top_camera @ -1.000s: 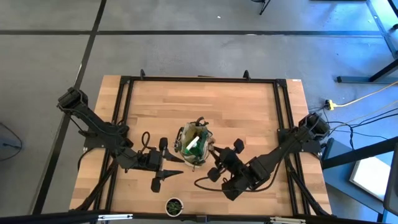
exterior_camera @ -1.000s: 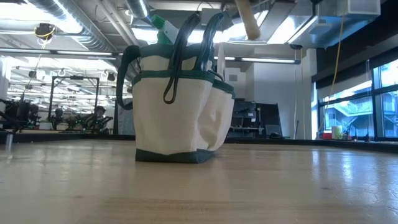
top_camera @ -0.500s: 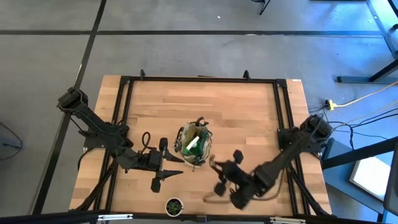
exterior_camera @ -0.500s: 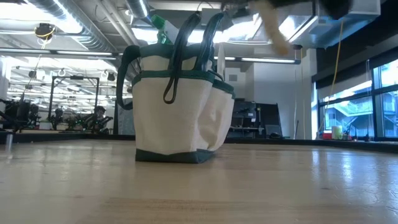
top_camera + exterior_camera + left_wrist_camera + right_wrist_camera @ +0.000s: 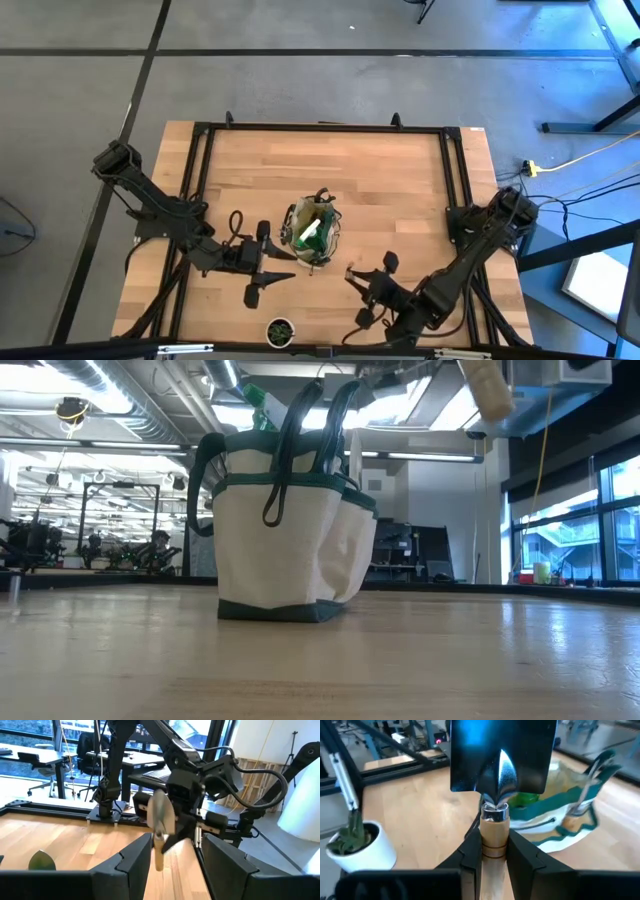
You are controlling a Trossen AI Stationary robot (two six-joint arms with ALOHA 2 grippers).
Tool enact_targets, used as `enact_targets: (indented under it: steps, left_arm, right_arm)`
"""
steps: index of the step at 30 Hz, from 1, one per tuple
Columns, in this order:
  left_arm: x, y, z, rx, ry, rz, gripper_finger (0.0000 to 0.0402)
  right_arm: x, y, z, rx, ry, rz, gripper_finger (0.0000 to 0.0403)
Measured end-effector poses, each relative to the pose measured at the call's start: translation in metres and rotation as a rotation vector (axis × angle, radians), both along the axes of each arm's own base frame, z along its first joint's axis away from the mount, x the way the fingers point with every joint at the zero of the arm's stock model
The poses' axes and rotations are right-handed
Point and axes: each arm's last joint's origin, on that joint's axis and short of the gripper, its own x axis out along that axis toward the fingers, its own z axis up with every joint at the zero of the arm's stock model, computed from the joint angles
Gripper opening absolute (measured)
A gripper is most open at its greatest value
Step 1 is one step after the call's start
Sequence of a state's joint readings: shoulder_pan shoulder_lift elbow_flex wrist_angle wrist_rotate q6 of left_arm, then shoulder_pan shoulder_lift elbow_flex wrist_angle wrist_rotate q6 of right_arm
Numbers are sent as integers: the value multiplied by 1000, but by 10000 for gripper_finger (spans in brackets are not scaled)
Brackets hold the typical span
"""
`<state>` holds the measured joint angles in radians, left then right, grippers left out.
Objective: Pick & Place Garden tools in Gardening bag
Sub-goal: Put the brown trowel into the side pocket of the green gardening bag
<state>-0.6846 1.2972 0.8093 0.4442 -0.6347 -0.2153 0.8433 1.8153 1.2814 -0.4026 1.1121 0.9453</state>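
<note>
trowel: handle and blade, tip cut off above | bag: blurred

Light is even and soft from overhead; on the wooden table in the high view the shadows are faint and short. In the low view, ceiling strip lights and the windows glare white, leaving the gardening bag partly backlit and the near tabletop blurred. Daylight from windows washes out the left wrist view's background. The trowel blade shows a blue sheen, and the bag behind it is soft.
</note>
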Motion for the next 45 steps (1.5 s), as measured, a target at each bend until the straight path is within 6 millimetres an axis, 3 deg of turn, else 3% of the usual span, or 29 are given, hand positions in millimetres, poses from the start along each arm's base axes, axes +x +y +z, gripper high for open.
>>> enact_targets:
  steps: [11,21,31,39,45]
  left_arm:
    - [-1,-2,0,8,0,-7,171]
    - [-1,-2,0,8,0,-7,171]
    - [-1,-2,0,10,0,-7,171]
    - [-2,-3,0,10,0,-15,171]
    - [-1,-1,0,10,0,-6,171]
  right_arm:
    - [-5,6,-24,37,-29,154,62]
    - [15,0,-13,-4,-47,283,62]
    - [29,-14,-13,0,-35,291,62]
    - [8,-29,-53,119,-152,255,62]
    - [0,-52,-43,82,-275,146,62]
